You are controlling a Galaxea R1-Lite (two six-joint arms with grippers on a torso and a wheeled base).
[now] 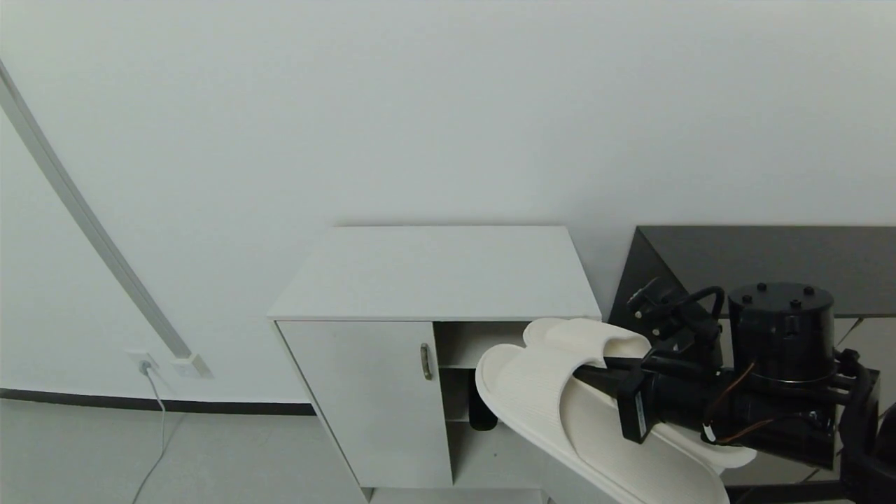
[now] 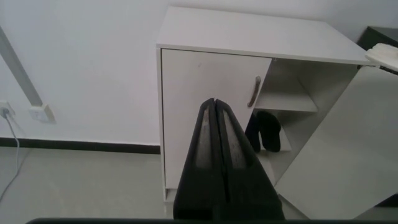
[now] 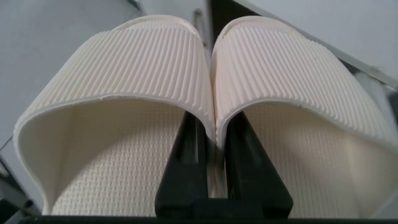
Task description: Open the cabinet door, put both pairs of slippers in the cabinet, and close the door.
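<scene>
A pair of cream ribbed slippers (image 1: 553,392) hangs in front of the white cabinet's (image 1: 434,273) open right half. My right gripper (image 1: 609,371) is shut on them. In the right wrist view its fingers (image 3: 186,162) reach inside the slippers (image 3: 211,81) and pinch their touching inner walls together. A black pair of slippers (image 1: 483,413) stands upright inside on a lower shelf, also seen in the left wrist view (image 2: 266,132). The right door (image 2: 336,143) is swung open and the left door (image 2: 208,112) with its handle (image 2: 254,91) is closed. My left gripper (image 2: 214,102) is shut with nothing in it, held away from the cabinet front.
A dark table (image 1: 770,259) stands right of the cabinet, close to my right arm. On the wall to the left are a socket with a cable (image 1: 143,364) and a slanted conduit (image 1: 84,210). Bare floor lies left of the cabinet.
</scene>
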